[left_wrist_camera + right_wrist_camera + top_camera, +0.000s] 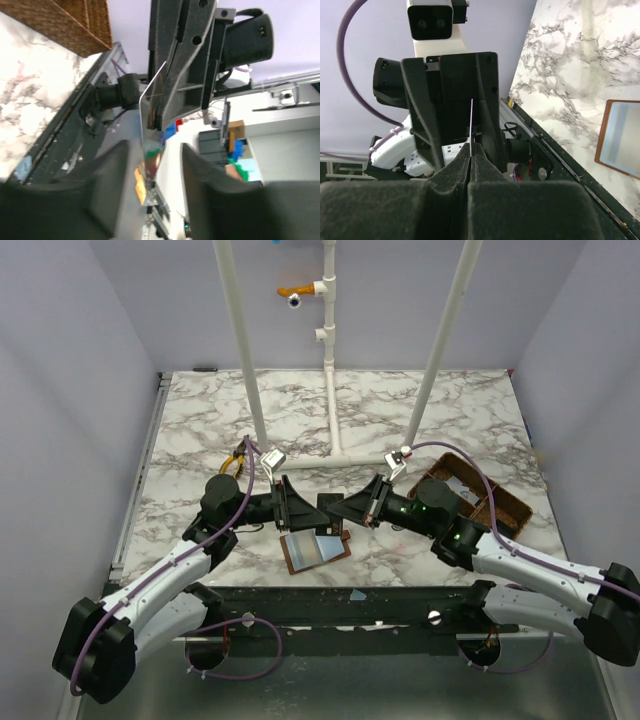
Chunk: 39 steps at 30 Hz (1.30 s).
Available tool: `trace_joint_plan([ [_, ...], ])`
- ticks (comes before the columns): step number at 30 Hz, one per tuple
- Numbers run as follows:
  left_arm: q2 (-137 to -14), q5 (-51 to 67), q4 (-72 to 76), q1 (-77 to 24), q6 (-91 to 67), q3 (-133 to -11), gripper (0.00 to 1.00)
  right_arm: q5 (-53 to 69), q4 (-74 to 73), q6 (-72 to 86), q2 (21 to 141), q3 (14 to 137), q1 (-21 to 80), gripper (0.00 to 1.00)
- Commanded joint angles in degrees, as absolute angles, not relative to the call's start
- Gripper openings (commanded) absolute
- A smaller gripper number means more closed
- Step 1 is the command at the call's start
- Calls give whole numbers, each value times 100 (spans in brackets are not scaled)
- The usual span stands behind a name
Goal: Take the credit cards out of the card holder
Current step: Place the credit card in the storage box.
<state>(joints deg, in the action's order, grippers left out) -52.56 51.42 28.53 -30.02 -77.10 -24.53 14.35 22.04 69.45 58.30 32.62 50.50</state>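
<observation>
The card holder (313, 550) lies open on the marble table near the front edge, blue-grey pocket side up, with one half showing in the right wrist view (620, 136). My right gripper (345, 512) hovers above it, shut on a thin dark credit card (328, 510), seen edge-on as a pale line (471, 120) between my closed fingers (471, 147). My left gripper (300, 508) faces it, open. In the left wrist view the card (150, 117) reaches into the gap between my left fingers (154, 160) without being clamped. Other cards are hidden.
A brown woven divided basket (470, 495) stands at the right, its corner in the left wrist view (75, 20). A white pipe frame (330, 360) stands across the middle back. A small yellow object (237, 462) lies behind the left arm.
</observation>
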Motion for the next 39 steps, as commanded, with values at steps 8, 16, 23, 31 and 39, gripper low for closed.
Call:
trace_joint_plan([
  [8,-4560,3726,-891,-3005,-5392,-3243,83,-484,-368,6242,4647,3651,5045,1],
  [16,-4577,2887,-2193,-3006,-4493,-3789,85,-2528,-3078,6152,4220,4359,5045,1],
  [23,-4799,2808,-2426,-3005,-4122,-3981,85,-3771,-4762,6394,4223,4726,5045,1],
  [31,-5071,2918,-2433,-3041,-3888,-4067,85,-4633,-6102,6845,4793,5128,5036,1],
  [39,-5312,3051,-2407,-3050,-3779,-4156,85,-4544,-6451,6629,5485,5398,4231,1],
])
